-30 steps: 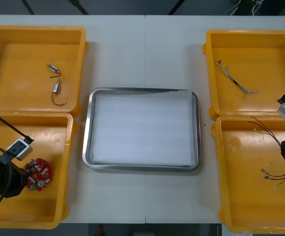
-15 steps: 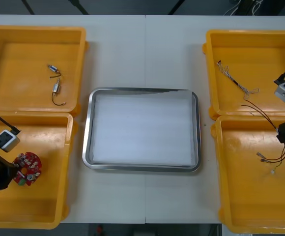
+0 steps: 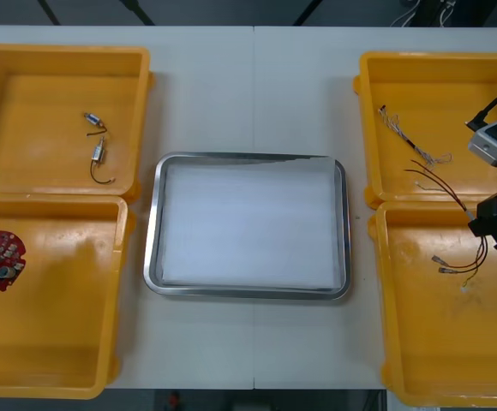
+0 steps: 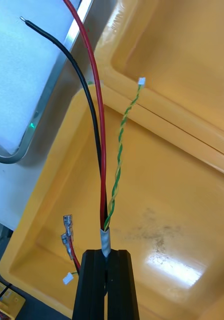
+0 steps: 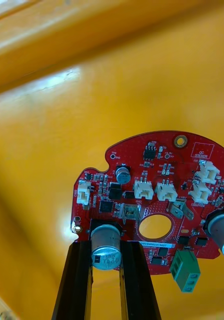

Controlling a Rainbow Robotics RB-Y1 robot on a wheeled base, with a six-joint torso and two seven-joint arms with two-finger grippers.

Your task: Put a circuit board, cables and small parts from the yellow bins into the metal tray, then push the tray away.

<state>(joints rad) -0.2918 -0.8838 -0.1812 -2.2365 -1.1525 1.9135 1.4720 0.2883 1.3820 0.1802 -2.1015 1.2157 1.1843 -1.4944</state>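
The left gripper is narrowed to the width of a silver cylindrical component on the round red circuit board and clamps it. The board is held over the near left yellow bin, at its outer side. The white printing on the board and the marks on the component's cap are mostly too small to read.

The right gripper is almost closed, pinching the taped middle of a cable bundle of red, black and twisted green-and-yellow strands. The bundle hangs over the near right yellow bin. The metal tray, white inside, sits mid-counter.
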